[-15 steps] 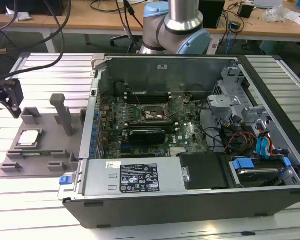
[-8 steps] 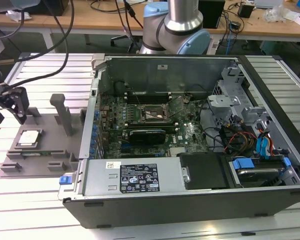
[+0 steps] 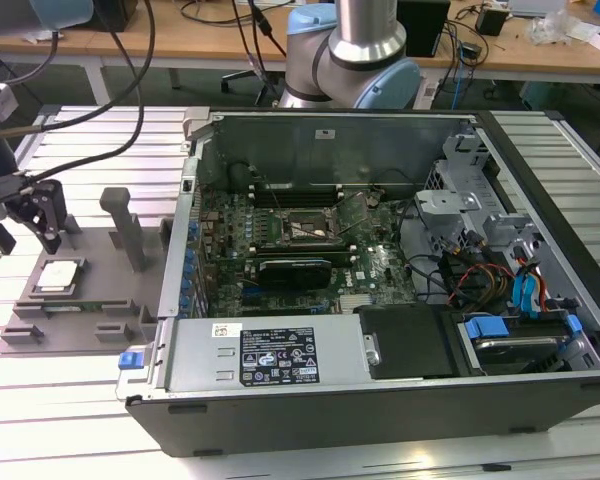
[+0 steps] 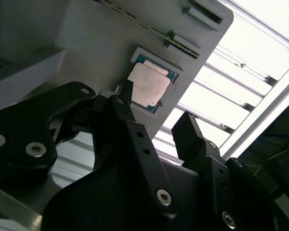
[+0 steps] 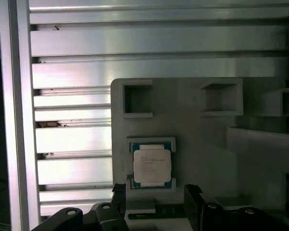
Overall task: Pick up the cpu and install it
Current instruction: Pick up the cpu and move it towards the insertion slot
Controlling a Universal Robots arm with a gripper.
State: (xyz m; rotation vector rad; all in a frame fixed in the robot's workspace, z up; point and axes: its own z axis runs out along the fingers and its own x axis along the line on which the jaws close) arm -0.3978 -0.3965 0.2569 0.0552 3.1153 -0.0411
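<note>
at the exterior view's left your gripper (image 3: 25,235) hangs just above the grey plastic tray (image 3: 130,322), jaws apart and empty. in both wrist views the cpu (image 5: 151,163) lies flat in its recess near the tray's edge, untouched. i judge you're on the approach to the pick, which calls for a square descent so the fingers straddle the chip's opposite edges; the socket (image 3: 300,228) sits rightward in the open computer case (image 3: 380,370).

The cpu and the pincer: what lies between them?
Nothing but bare grey tray, as the first wrist view shows; the open pincer hangs clear of the cpu.
</note>
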